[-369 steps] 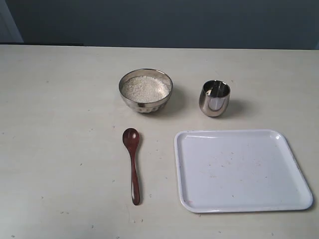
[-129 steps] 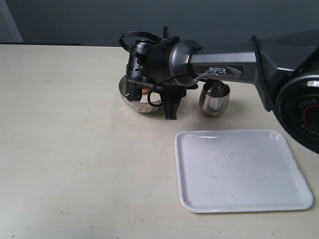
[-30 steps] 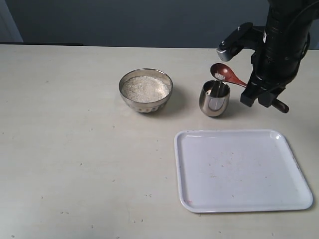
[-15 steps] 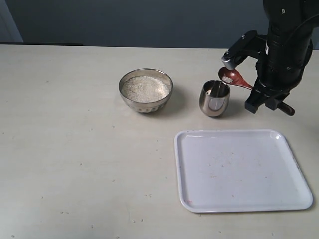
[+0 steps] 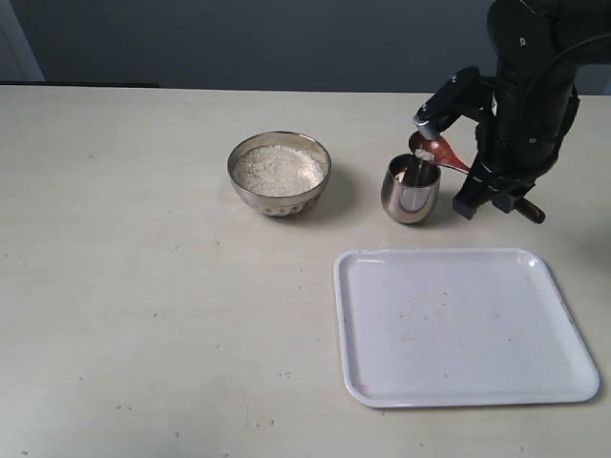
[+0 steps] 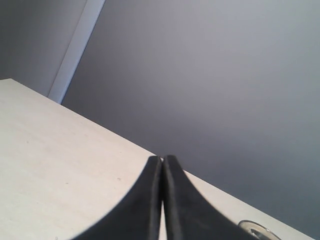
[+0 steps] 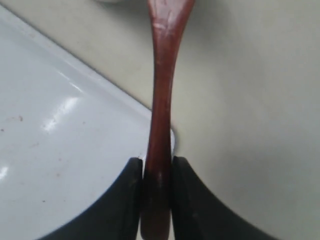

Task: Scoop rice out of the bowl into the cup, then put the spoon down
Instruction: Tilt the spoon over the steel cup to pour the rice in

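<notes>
Reddish-brown wooden spoon (image 5: 447, 155): handle clamped between the two fingers of the right tool (image 7: 157, 169). The handle's end sticks out just behind the grip, and the oval head is held out in front, clear of the counter (image 5: 143, 286).
- Spoon head: at the far right rim of the cup (image 5: 411, 189), tilted down toward its mouth, with a small pale patch of rice (image 5: 422, 153) at its lower edge.
- Cup: steel, upright on the counter, just left of the right tool and behind the tray.
- Bowl (image 5: 279, 198): steel, left of the cup and apart from it, holding a level heap of grains.
- Tray (image 5: 458, 329): white, in front of the cup; in the right wrist view its corner lies under the spoon handle.
- Left tool (image 6: 162, 167): fingers pressed together, gripping nothing, over bare counter.
- Change: half a second ago the spoon head sat slightly higher and further right of the cup's rim; it is now lower and closer over the mouth. At the earliest frame the spoon lay flat on the counter in front of the bowl.
</notes>
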`<control>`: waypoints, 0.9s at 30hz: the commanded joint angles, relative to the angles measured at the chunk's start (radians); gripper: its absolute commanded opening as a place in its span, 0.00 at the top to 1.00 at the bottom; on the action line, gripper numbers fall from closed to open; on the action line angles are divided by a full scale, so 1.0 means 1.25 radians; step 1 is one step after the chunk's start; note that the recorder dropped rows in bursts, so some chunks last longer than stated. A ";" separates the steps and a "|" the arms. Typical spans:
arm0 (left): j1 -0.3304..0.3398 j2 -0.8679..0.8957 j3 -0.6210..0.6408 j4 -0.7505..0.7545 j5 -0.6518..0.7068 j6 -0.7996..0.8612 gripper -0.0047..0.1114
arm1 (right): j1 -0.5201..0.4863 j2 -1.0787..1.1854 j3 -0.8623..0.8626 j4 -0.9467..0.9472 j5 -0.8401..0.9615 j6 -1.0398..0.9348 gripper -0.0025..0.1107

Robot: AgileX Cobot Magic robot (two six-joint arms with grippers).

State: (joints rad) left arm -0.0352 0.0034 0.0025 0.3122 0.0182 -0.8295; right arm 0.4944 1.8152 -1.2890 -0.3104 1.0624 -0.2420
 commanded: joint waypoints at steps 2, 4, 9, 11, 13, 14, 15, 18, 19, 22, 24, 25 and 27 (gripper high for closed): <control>0.002 -0.003 -0.002 0.003 -0.008 0.001 0.96 | -0.004 -0.001 0.001 -0.038 -0.023 0.014 0.99; 0.002 -0.003 -0.002 0.003 -0.008 0.001 0.96 | -0.002 -0.001 0.001 -0.052 -0.027 0.014 0.99; 0.002 -0.003 -0.002 0.003 -0.008 0.001 0.96 | 0.023 -0.001 0.001 -0.112 -0.041 0.014 0.99; 0.002 -0.003 -0.002 0.003 -0.008 0.001 0.96 | 0.039 -0.001 0.001 -0.141 -0.046 0.030 0.99; 0.002 -0.003 -0.002 0.003 -0.008 0.001 0.96 | 0.055 0.001 0.001 -0.171 -0.048 0.051 0.99; 0.002 -0.003 -0.002 0.003 -0.008 0.001 0.96 | 0.068 0.004 0.001 -0.174 -0.046 0.050 0.99; 0.002 -0.003 -0.002 0.003 -0.008 0.001 0.96 | 0.070 0.009 0.001 -0.174 -0.043 0.050 0.99; 0.002 -0.003 -0.002 0.003 -0.008 0.001 0.96 | 0.076 0.028 0.001 -0.176 -0.037 0.055 0.99; 0.002 -0.003 -0.002 0.003 -0.008 0.001 0.96 | 0.076 0.032 0.001 -0.179 -0.033 0.057 0.99; 0.002 -0.003 -0.002 0.003 -0.008 0.001 0.96 | 0.076 0.036 0.001 -0.190 -0.039 0.069 0.99; 0.002 -0.003 -0.002 0.003 -0.008 0.001 0.96 | 0.076 0.036 0.001 -0.218 -0.039 0.082 0.99; 0.002 -0.003 -0.002 0.003 -0.008 0.001 0.96 | 0.076 0.036 0.001 -0.233 -0.039 0.093 0.99; 0.002 -0.003 -0.002 0.003 -0.008 0.001 0.96 | 0.076 0.036 0.001 -0.251 -0.039 0.093 0.99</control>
State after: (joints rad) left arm -0.0352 0.0034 0.0025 0.3122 0.0163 -0.8295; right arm 0.5901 1.8592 -1.2890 -0.5894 1.0168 -0.1368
